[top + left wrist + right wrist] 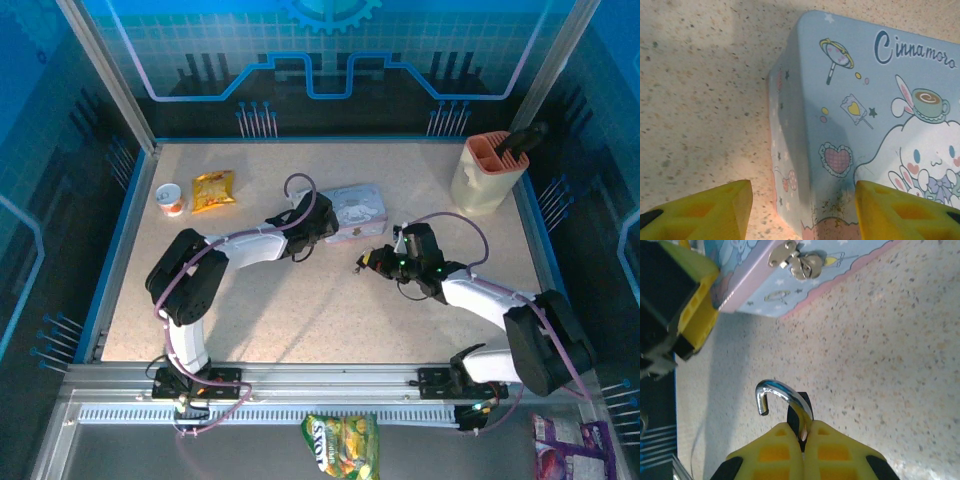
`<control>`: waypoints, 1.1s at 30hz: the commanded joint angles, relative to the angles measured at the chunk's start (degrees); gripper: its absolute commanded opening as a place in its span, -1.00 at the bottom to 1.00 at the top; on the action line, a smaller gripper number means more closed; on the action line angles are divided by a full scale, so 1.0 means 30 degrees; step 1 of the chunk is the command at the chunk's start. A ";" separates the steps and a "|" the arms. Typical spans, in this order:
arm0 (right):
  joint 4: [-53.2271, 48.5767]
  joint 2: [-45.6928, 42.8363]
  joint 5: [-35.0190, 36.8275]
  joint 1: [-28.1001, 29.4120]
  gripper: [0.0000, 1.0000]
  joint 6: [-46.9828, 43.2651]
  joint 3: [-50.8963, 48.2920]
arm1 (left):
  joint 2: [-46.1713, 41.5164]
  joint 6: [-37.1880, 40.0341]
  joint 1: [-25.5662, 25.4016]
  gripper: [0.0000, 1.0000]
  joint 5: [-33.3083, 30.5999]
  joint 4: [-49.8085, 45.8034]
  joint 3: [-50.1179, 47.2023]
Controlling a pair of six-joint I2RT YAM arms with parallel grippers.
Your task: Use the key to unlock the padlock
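Observation:
The padlock [799, 407] has a dark body pinched between the yellow fingers of my right gripper [804, 427], which is shut on it. Its silvery shackle [775, 390] curves up like a hook with its free end out of the body. In the top view this gripper [372, 262] hovers over the table just in front of the grey-blue tin [352, 210]. My left gripper [802, 200] stands open astride the tin's [865, 110] corner, one finger over the table and the other over the lid. The key is hidden.
The tin's [790, 285] metal hasp [795, 262] faces my right gripper. A beige holder [490, 172] stands at the back right. A yellow snack packet [213, 190] and a small cup [171, 198] lie at the back left. A snack bag [342, 443] lies below the table's near edge.

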 commanded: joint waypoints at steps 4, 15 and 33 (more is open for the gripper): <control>-0.4608 -0.2549 -0.0257 0.1961 -1.00 -0.3248 0.0200 | -0.2171 0.3063 0.0157 0.16 0.2134 -0.3896 0.1100; -0.5040 -0.3183 0.0550 0.4727 -1.00 -0.3131 -0.0607 | -1.4416 0.4707 0.0013 0.22 -0.0447 -0.0055 -1.0353; -0.2489 0.0528 -0.0608 0.6213 -1.00 -0.1547 -0.0403 | -3.1786 0.5144 0.0297 0.41 -0.2787 -0.6487 -1.7602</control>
